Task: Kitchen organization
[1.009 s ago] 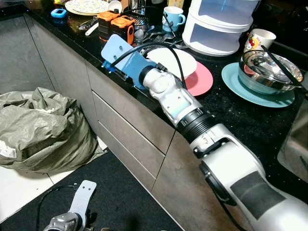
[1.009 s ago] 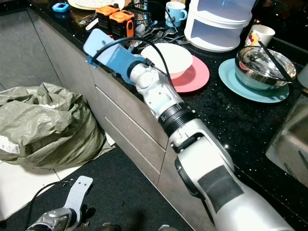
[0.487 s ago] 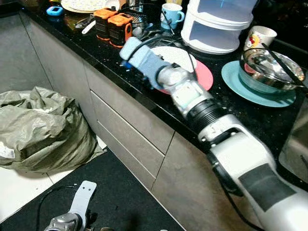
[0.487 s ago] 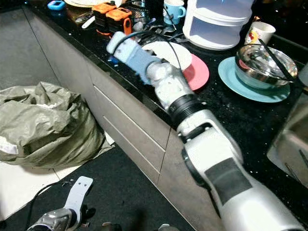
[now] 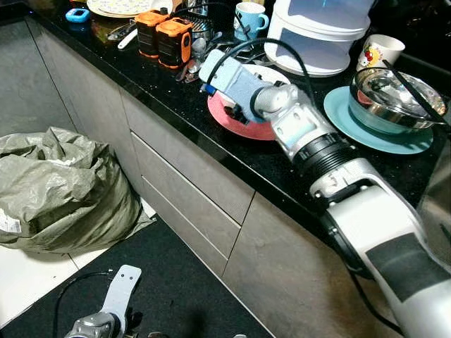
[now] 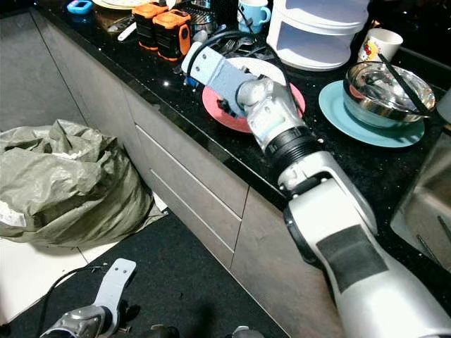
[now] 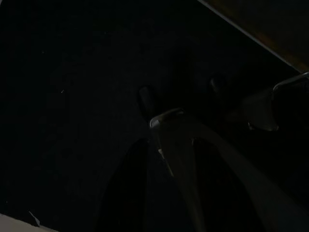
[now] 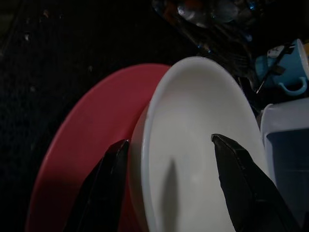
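Observation:
A white bowl (image 8: 203, 145) sits on a pink plate (image 8: 87, 140) on the black counter (image 5: 176, 91). My right arm reaches over the counter edge, and its blue wrist mount (image 5: 229, 77) hangs above the bowl (image 6: 266, 68) and plate (image 5: 236, 120). My right gripper (image 8: 169, 142) is open and straddles the bowl's near rim: one finger stands outside over the plate, the other inside the bowl. It grips nothing. My left gripper (image 5: 106, 320) hangs idle low over the dark floor mat.
Two orange containers (image 5: 165, 39), loose cutlery, a blue mug (image 5: 250, 15) and a white stacked container (image 5: 320, 32) crowd the counter behind the bowl. To the right, a steel bowl (image 5: 394, 98) rests on a teal plate (image 5: 352, 123). A grey-green sack (image 5: 63, 190) lies beside the drawers (image 5: 190, 190).
My right arm has swung from the counter's front edge inward and to the right, and its gripper now straddles the white bowl's rim. The left arm has stayed put.

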### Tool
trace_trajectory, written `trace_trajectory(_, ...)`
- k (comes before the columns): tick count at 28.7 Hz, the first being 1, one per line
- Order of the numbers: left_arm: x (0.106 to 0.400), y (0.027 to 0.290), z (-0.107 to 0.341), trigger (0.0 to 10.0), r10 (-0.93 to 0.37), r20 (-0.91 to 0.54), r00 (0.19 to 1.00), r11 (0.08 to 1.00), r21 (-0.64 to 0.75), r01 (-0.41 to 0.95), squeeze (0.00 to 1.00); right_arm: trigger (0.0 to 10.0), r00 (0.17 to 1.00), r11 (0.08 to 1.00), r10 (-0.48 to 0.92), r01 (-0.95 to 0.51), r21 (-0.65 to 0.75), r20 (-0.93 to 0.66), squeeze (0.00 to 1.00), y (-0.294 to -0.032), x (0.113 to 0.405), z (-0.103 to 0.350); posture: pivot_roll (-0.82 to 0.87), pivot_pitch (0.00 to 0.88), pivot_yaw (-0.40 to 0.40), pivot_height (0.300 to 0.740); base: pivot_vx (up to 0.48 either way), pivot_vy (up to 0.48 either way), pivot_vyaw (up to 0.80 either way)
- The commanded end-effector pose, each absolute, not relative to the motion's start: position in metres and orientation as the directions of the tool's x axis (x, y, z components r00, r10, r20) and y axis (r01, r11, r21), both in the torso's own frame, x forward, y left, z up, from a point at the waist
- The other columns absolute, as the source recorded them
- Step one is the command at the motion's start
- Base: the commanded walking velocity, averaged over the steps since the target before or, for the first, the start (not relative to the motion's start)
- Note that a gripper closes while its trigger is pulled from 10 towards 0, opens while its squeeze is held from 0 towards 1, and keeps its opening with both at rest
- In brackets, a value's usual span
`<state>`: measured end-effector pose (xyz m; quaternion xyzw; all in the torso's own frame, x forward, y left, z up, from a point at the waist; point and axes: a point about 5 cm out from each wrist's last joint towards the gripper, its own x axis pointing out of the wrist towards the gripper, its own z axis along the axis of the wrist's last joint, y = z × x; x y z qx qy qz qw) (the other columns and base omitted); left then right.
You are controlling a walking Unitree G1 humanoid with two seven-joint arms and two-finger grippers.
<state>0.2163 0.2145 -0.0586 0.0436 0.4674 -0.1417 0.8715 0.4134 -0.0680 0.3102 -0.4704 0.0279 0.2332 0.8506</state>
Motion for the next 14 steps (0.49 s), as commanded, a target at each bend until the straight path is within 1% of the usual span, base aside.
trace_trajectory(1, 0.209, 0.214, -0.063, 10.0, -0.207, -0.842, 0.498, 0.954, -0.062, 0.293, 0.00, 6.5, 0.888, 0.433, 0.366, -0.427, -0.794, -0.278, 0.00, -0.070, 0.412, 0.313, 0.04, 0.140, -0.036, 0.740, 0.000, 0.000, 0.00)
trace_trajectory(2, 0.209, 0.214, -0.063, 10.0, -0.207, -0.842, 0.497, 0.954, -0.062, 0.293, 0.00, 6.5, 0.887, 0.424, 0.362, -0.430, -0.797, -0.286, 0.00, -0.072, 0.412, 0.313, 0.04, 0.140, -0.036, 0.740, 0.000, 0.000, 0.00)
trace_trajectory(3, 0.209, 0.214, -0.063, 10.0, -0.207, -0.843, 0.497, 0.954, -0.062, 0.293, 0.00, 1.1, 0.883, 0.406, 0.360, -0.439, -0.802, -0.301, 0.00, -0.073, 0.412, 0.314, 0.03, 0.140, -0.035, 0.740, 0.000, 0.000, 0.00)
trace_trajectory(5, 0.209, 0.214, -0.063, 10.0, -0.208, -0.842, 0.497, 0.954, -0.062, 0.293, 0.00, 0.0, 0.869, 0.359, 0.358, -0.465, -0.810, -0.340, 0.00, -0.076, 0.410, 0.312, 0.03, 0.139, -0.032, 0.740, 0.000, 0.000, 0.00)
trace_trajectory(6, 0.210, 0.214, -0.063, 10.0, -0.208, -0.842, 0.498, 0.954, -0.062, 0.293, 0.00, 0.0, 0.863, 0.339, 0.357, -0.477, -0.811, -0.358, 0.00, -0.077, 0.409, 0.311, 0.03, 0.139, -0.032, 0.740, 0.000, 0.000, 0.00)
trace_trajectory(7, 0.210, 0.214, -0.063, 10.0, -0.209, -0.841, 0.499, 0.954, -0.064, 0.292, 0.00, 0.0, 0.844, 0.291, 0.359, -0.508, -0.811, -0.400, 0.00, -0.079, 0.406, 0.308, 0.03, 0.139, -0.032, 0.740, 0.000, 0.000, 0.00)
trace_trajectory(14, 0.210, 0.214, -0.063, 10.0, -0.210, -0.840, 0.500, 0.954, -0.065, 0.291, 0.00, 0.0, 0.827, 0.241, 0.353, -0.532, -0.812, -0.438, 0.00, -0.082, 0.402, 0.305, 0.03, 0.137, -0.030, 0.740, 0.000, 0.000, 0.00)
